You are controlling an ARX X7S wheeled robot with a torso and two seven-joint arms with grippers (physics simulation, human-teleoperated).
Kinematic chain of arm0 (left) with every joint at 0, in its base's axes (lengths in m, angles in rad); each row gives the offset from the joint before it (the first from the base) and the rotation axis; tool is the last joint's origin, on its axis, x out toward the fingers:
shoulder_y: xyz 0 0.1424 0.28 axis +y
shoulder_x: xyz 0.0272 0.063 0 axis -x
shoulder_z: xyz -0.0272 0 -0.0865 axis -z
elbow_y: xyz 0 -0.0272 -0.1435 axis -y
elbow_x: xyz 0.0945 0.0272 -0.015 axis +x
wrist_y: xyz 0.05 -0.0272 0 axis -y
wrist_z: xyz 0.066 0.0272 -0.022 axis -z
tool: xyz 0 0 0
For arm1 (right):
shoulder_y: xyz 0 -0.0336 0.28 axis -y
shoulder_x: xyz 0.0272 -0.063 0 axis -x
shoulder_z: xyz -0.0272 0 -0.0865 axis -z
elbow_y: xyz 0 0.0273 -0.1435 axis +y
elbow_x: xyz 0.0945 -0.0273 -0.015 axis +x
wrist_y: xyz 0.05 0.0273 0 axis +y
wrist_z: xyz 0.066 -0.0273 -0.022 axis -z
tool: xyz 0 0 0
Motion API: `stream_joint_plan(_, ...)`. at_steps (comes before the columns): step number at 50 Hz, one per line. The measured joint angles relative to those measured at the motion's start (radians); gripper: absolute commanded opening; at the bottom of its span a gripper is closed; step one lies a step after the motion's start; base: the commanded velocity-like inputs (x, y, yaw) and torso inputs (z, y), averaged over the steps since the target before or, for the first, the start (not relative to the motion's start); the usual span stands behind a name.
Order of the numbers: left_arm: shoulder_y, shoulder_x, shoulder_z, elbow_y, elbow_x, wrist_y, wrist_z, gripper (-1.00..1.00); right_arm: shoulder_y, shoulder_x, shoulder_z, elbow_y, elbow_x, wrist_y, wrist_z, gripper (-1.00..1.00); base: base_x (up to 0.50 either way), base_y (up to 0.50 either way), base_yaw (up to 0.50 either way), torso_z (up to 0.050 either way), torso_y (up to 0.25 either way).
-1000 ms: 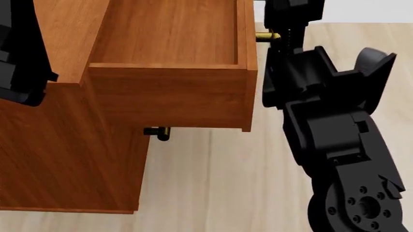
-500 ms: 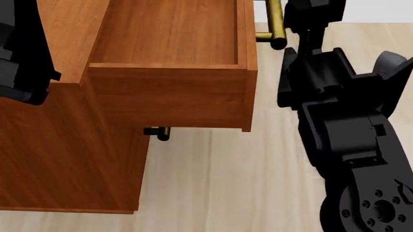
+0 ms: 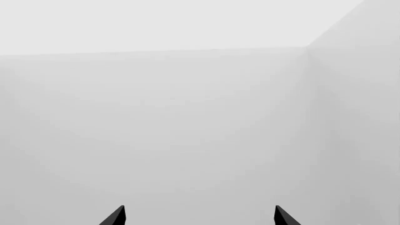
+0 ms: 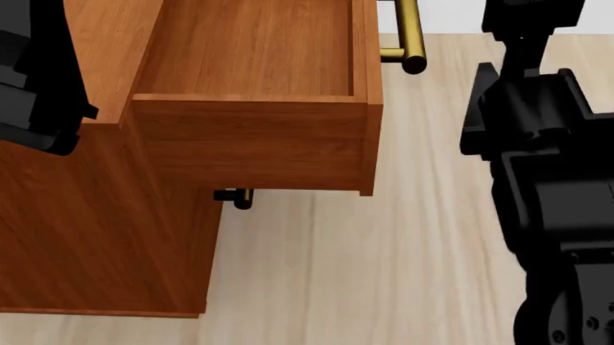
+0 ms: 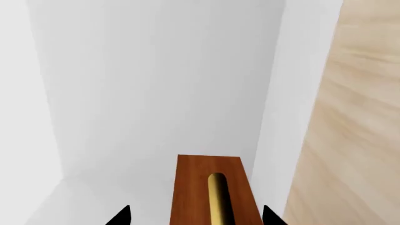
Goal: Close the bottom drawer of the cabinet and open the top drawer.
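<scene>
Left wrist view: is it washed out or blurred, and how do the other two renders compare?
Left wrist view: sharp but nearly featureless, flat pale walls and two dark fingertips. Head view: crisp wood grain on the top drawer, soft highlight on its brass handle, no glare. Right wrist view: the floor grain looks smeared, the drawer front sharp.

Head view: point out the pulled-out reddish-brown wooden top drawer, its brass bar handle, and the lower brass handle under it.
Reddish-brown wooden top drawer (image 4: 251, 50), head view, on its inner floor.
Its brass bar handle (image 4: 410, 32), head view, on the bar.
Lower brass handle (image 4: 241, 197), head view, on the end that shows beneath the drawer.
</scene>
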Motion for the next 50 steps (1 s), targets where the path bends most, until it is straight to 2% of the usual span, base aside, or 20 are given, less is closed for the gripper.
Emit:
stream_joint_plan(12,-0.002,0.0,0.004,0.001,-0.003,0.001,-0.004,1.0,0.05,0.071,-0.056,-0.033,-0.131,0.015,0.069,1.0,0.0,0.0,0.0,0.0,0.0)
stream_joint_plan(23,-0.002,0.002,0.013,-0.005,0.001,0.009,-0.003,1.0,0.155,0.161,-0.134,-0.068,-0.292,0.096,0.166,1.0,0.0,0.0,0.0,0.0,0.0)
stream_joint_plan(35,0.005,0.004,0.018,-0.014,0.005,0.024,-0.001,1.0,0.316,0.211,-0.227,-0.055,-0.429,0.276,0.232,1.0,0.0,0.0,0.0,0.0,0.0)
stream_joint_plan(50,0.016,0.003,0.019,-0.013,0.005,0.038,-0.003,1.0,0.526,0.209,-0.33,0.0,-0.528,0.538,0.239,1.0,0.0,0.0,0.0,0.0,0.0)
